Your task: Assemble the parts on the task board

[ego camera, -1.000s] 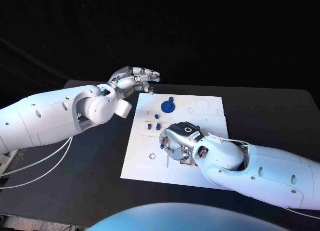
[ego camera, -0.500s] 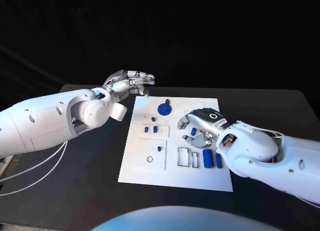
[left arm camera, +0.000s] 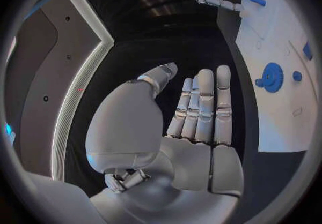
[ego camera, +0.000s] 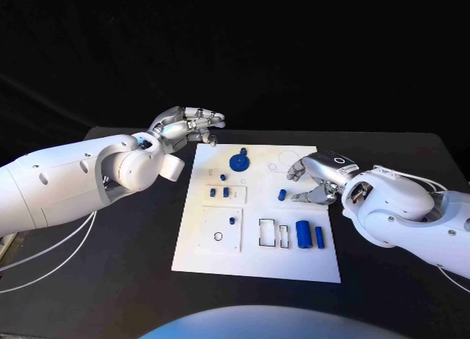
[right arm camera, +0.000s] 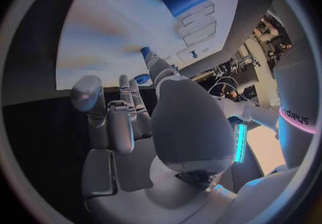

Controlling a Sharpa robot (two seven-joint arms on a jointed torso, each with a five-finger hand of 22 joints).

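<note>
Left robot hand and right robot hand both empty, fingers apart.

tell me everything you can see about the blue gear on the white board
The blue gear is a flat toothed disc, plastic-looking and deep blue, with a small blue knob beside its rim on the far side. It lies flat at the far end of the task board, near the middle. Neither hand touches it; the left hand hovers off the board's far left corner.

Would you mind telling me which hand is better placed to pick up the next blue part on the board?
The right hand: it hovers over the task board, fingers beside a small blue part. The left hand sits off the board's far corner, empty.
</note>
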